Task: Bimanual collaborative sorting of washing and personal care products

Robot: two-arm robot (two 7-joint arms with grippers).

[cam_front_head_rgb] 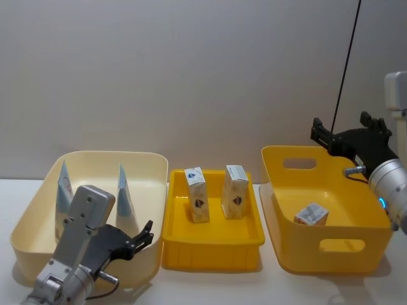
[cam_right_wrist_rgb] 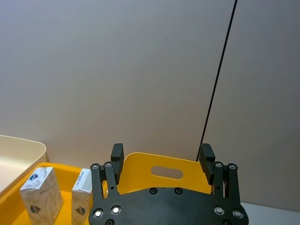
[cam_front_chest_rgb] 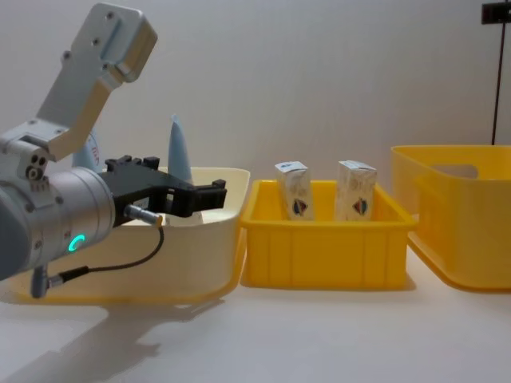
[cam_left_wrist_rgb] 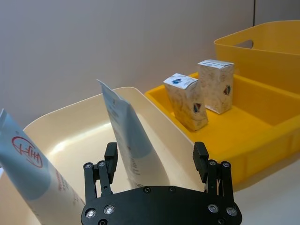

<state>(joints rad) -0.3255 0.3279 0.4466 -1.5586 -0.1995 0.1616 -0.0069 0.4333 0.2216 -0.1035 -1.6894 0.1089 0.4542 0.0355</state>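
Note:
Two pale blue-and-white tubes [cam_front_head_rgb: 63, 192] [cam_front_head_rgb: 125, 202] stand upright in the cream tub [cam_front_head_rgb: 38, 210]; the nearer tube [cam_left_wrist_rgb: 127, 136] rises just ahead of my left gripper [cam_left_wrist_rgb: 155, 159], which is open and holds nothing. That left gripper [cam_front_head_rgb: 147, 234] hovers at the tub's front right corner. Two white cartons [cam_front_head_rgb: 197, 194] [cam_front_head_rgb: 235, 191] stand in the shallow yellow tray [cam_front_head_rgb: 213, 251]. A third carton [cam_front_head_rgb: 311, 215] lies in the deep yellow tub [cam_front_head_rgb: 331, 254]. My right gripper [cam_front_head_rgb: 346, 130] hangs open and empty above that tub's back rim.
The three containers sit side by side on a white table, close to a plain grey wall. A thin black cable [cam_front_head_rgb: 346, 63] hangs behind the deep tub. Bare table runs along the front [cam_front_chest_rgb: 319, 335].

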